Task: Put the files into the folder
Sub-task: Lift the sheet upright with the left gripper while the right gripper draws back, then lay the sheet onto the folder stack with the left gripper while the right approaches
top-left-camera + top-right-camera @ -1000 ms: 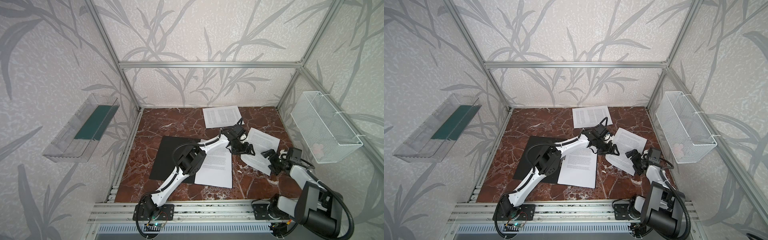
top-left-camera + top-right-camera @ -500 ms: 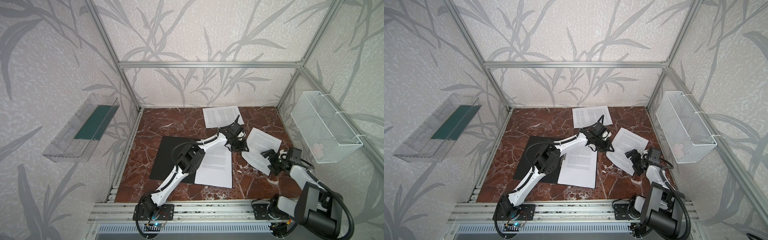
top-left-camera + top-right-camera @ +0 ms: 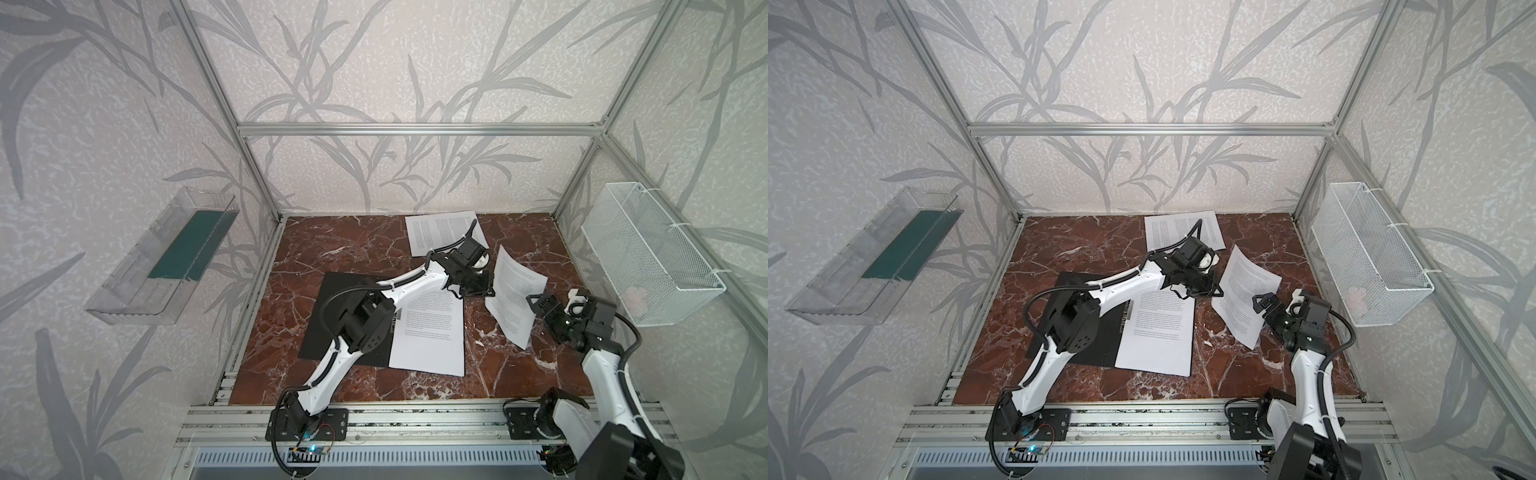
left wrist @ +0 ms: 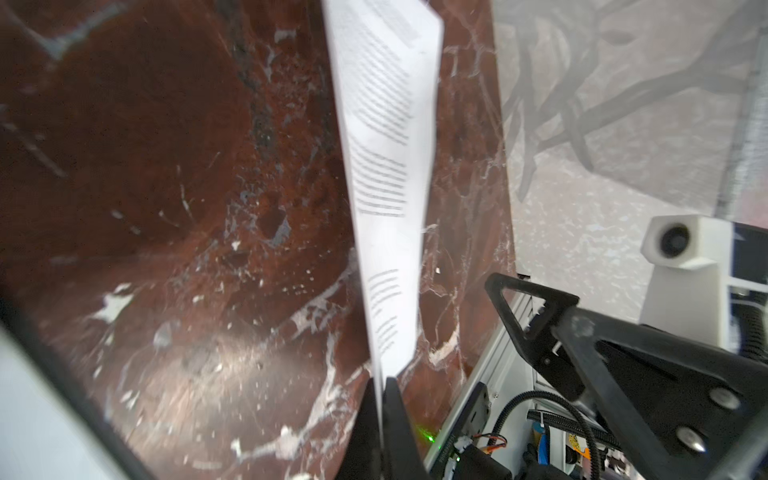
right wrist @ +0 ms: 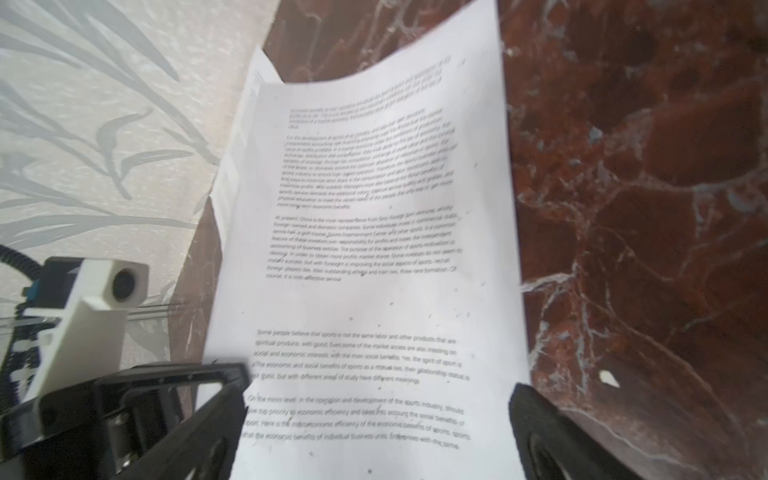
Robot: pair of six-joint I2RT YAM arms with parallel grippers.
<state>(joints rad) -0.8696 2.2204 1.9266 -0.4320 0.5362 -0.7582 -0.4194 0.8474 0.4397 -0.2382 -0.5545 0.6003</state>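
Three white printed paper sheets show; the left gripper (image 3: 488, 287) holds one.
Right of centre in both top views, the left gripper is pinched shut on the left edge of a curled sheet (image 3: 515, 286), which stands tilted off the red-brown marble tabletop (image 3: 357, 249). The right gripper (image 3: 545, 312) is spread wide at the sheet's right side; in its wrist view the page runs between its black fingers (image 5: 187, 415), contact unclear. The flat black open folder (image 3: 328, 316) lies left of centre, a second sheet (image 3: 430, 336) overlapping it; a third sheet (image 3: 440, 232) lies at the back.
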